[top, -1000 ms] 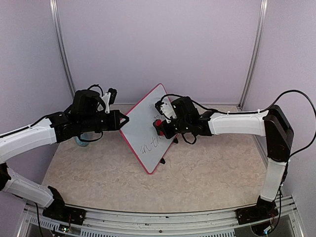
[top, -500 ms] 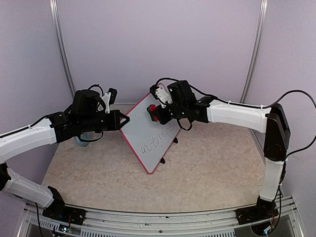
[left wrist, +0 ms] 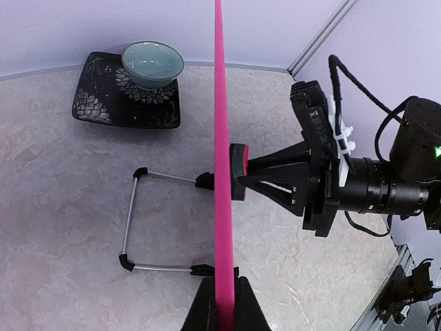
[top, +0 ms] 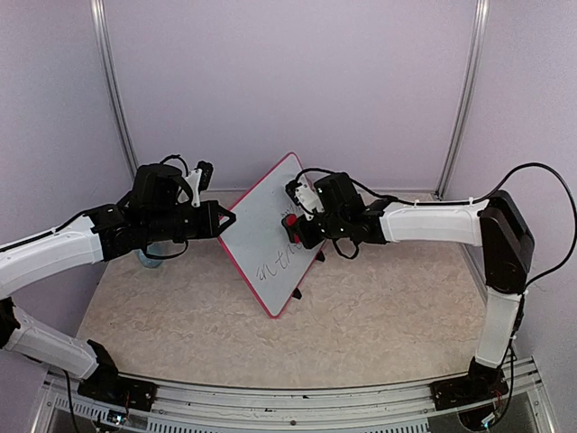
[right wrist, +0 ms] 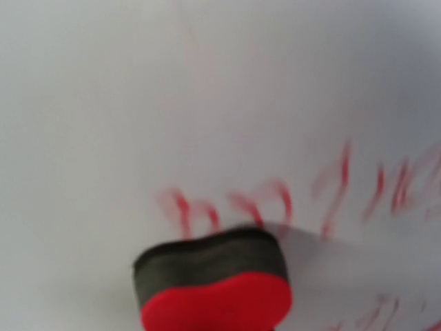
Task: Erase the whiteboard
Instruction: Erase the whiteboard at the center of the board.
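Note:
The whiteboard (top: 257,225), white with a pink-red frame, stands tilted on edge in mid-table, with handwriting on its lower part (top: 275,263). My left gripper (top: 225,217) is shut on its left edge. In the left wrist view the board shows edge-on as a pink strip (left wrist: 220,124), clamped between my fingers (left wrist: 204,310). My right gripper (top: 293,229) is shut on a red and black eraser (top: 288,222) pressed against the board face. In the right wrist view the eraser (right wrist: 213,289) sits just below blurred red writing (right wrist: 275,200).
Behind the board, a pale green bowl (left wrist: 153,63) sits on a black patterned plate (left wrist: 103,103). The board's wire stand with black feet (left wrist: 131,227) rests on the marble-look table. Purple walls and metal posts (top: 113,90) close in the back.
My right gripper swept the eraser up toward the board's top corner, then back down to the middle. The left gripper kept its hold on the board.

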`<action>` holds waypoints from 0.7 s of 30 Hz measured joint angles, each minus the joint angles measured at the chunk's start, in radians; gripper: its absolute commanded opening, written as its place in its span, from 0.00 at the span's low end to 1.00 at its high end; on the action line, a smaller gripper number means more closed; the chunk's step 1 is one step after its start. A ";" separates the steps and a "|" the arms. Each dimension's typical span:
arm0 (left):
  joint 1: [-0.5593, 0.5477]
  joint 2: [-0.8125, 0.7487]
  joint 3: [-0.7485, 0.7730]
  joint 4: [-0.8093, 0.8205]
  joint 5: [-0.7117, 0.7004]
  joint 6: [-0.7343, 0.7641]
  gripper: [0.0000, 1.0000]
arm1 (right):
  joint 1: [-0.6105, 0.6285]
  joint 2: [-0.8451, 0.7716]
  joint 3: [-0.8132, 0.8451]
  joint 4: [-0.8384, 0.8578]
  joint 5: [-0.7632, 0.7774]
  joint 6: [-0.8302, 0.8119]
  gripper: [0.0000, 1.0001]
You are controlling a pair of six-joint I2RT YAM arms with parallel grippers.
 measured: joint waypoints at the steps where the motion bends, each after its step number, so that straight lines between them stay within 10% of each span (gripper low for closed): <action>1: 0.000 0.000 0.000 0.000 0.000 0.000 0.00 | -0.003 0.000 -0.015 0.000 0.000 0.003 0.00; 21: -0.003 -0.004 -0.006 0.016 0.025 0.000 0.00 | -0.006 0.014 0.193 -0.073 -0.021 -0.003 0.00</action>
